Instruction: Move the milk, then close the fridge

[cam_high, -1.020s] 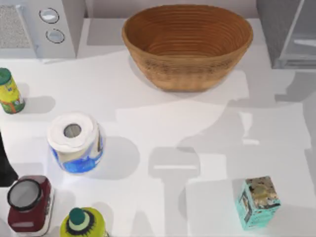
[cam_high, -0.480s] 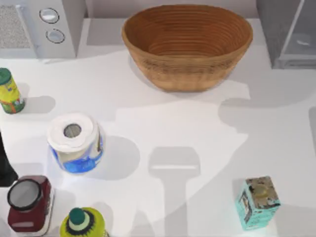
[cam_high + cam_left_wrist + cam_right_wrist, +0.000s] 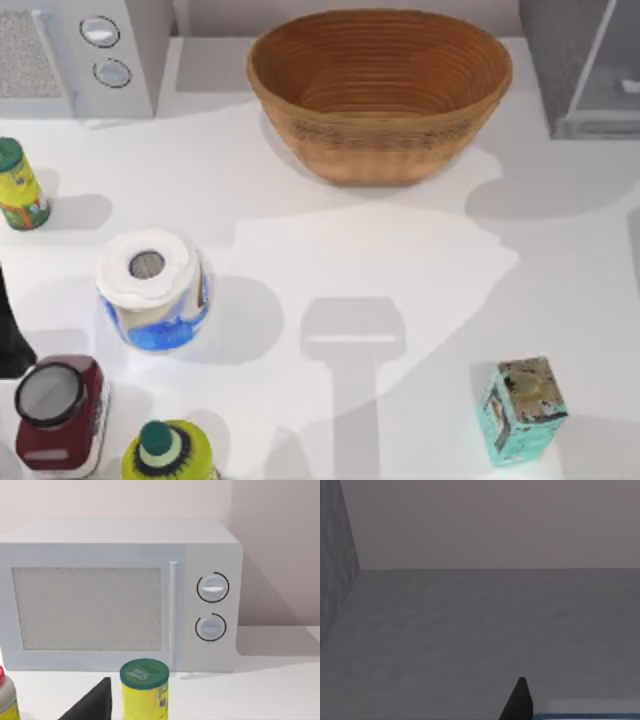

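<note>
The fridge (image 3: pixel 556 62) stands at the table's back right corner with its pale door panel (image 3: pixel 612 78) swung open. In the right wrist view its grey inside (image 3: pixel 470 630) spreads ahead of my right gripper (image 3: pixel 520 700). A white and blue strip of the milk (image 3: pixel 590 713) lies right against the dark fingertip (image 3: pixel 519 701), so the gripper is shut on it. My left gripper (image 3: pixel 92 705) is parked at the table's left edge, facing the light grey box with two knobs (image 3: pixel 120 595).
A wicker basket (image 3: pixel 380 90) sits at the back middle. The teal carton (image 3: pixel 522 408) stands at the front right. On the left are a paper roll (image 3: pixel 152 288), a yellow can (image 3: pixel 20 186), a dark red device (image 3: pixel 56 410) and a yellow-green bottle (image 3: pixel 166 452).
The arm's shadow on the table has slid right and back toward the fridge, leaving more of the right side lit. No object on the table has moved.
</note>
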Controlling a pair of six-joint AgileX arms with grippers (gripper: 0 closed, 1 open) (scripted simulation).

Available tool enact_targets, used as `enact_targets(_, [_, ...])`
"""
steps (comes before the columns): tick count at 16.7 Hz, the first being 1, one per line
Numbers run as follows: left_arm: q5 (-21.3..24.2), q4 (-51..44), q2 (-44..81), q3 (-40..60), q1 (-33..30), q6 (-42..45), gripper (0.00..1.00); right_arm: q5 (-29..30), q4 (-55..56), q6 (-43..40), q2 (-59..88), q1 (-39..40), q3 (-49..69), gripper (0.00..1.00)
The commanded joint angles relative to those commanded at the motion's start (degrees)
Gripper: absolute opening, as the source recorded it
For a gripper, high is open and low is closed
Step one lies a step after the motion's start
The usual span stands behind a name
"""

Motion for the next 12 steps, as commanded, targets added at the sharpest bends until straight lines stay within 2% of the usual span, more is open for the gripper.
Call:
enact_targets(5, [0.0, 0.0, 0.0, 0.0, 0.0, 0.0, 1.0, -0.11, -0.11, -0.11, 0.22, -0.3, 0.25, 0.0])
enact_targets(12, [0.0, 0.0, 0.0, 0.0, 0.0, 0.0, 1.0, -0.11, -0.11, -0.11, 0.22, -0.3, 0.25, 0.53])
